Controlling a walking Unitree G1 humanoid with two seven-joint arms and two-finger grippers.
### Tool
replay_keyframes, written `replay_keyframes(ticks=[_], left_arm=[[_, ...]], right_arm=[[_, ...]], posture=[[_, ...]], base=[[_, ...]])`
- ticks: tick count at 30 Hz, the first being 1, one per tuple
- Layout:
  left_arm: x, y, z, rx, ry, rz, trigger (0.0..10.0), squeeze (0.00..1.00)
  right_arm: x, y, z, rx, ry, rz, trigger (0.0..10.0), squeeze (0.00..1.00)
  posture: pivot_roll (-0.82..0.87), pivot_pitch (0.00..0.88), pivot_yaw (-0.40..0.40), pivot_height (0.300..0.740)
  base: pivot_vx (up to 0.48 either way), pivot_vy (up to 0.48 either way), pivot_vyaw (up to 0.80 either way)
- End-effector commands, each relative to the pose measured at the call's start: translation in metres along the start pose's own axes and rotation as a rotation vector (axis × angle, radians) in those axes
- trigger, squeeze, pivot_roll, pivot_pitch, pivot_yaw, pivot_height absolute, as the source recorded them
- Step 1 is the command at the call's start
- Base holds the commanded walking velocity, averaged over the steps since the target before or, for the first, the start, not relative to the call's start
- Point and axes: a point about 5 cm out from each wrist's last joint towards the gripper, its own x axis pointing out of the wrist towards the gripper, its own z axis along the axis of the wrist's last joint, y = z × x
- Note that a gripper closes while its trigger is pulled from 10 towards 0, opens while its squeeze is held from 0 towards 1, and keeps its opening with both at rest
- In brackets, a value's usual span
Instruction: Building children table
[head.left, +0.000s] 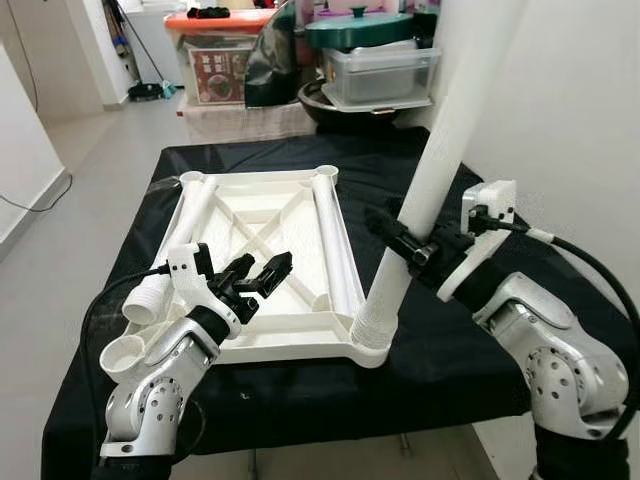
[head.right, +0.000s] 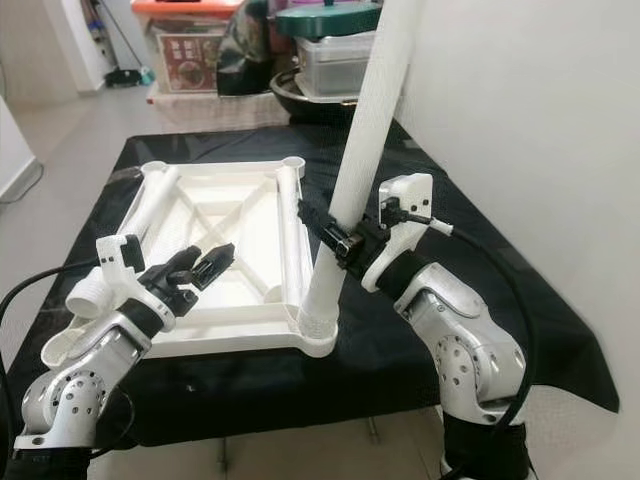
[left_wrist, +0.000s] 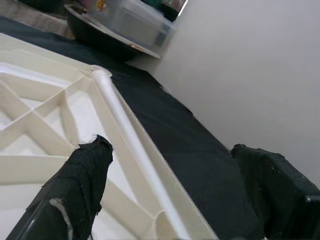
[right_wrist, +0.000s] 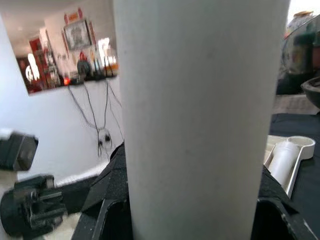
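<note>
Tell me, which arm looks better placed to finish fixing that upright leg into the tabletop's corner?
The right. Its gripper is shut on the leg, whose ribbed end stands at the tabletop's near right corner. The left gripper hovers open and empty over the near left side.

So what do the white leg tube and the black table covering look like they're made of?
White leg tube: likely moulded plastic, matte, with a ribbed threaded end at the tabletop corner. Black table covering: seemingly thin fabric; it wrinkles and drapes over the edges.
</note>
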Motion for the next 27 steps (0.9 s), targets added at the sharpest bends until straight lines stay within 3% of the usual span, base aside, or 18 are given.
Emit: replay_keyframes(ticks=[1, 5, 10, 13, 21, 27], left_arm=[[-0.002, 0.003, -0.002, 0.014, 0.008, 0.019, 10.0, 0.00], [-0.006, 0.009, -0.003, 0.009, 0.019, 0.045, 10.0, 0.00], [-0.014, 0.016, -0.006, 0.053, 0.059, 0.063, 10.0, 0.00], [-0.015, 0.017, -0.006, 0.057, 0.060, 0.066, 10.0, 0.00], [-0.018, 0.017, -0.007, 0.060, 0.057, 0.073, 10.0, 0.00], [-0.017, 0.018, -0.006, 0.061, 0.055, 0.070, 10.0, 0.00]], right_arm=[[0.001, 0.001, 0.000, -0.017, -0.002, 0.018, 10.0, 0.00], [0.004, -0.001, -0.004, -0.075, 0.013, 0.010, 10.0, 0.00], [0.008, -0.002, -0.007, -0.211, 0.004, 0.050, 10.0, 0.00], [0.008, -0.002, -0.009, -0.232, 0.013, 0.073, 10.0, 0.00], [-0.010, -0.007, -0.021, -0.285, 0.158, 0.299, 10.0, 0.00], [-0.014, -0.009, -0.025, -0.305, 0.195, 0.340, 10.0, 0.00]], posture=[[0.06, 0.000, -0.043, 0.740], [0.06, 0.000, -0.043, 0.740], [0.07, 0.000, -0.048, 0.740], [0.08, 0.000, -0.053, 0.740], [0.09, 0.000, -0.063, 0.740], [0.09, 0.000, -0.063, 0.740]], base=[[0.000, 0.000, 0.00], [0.000, 0.000, 0.00], [0.000, 0.000, 0.00], [0.000, 0.000, 0.00], [0.000, 0.000, 0.00], [0.000, 0.000, 0.00]])
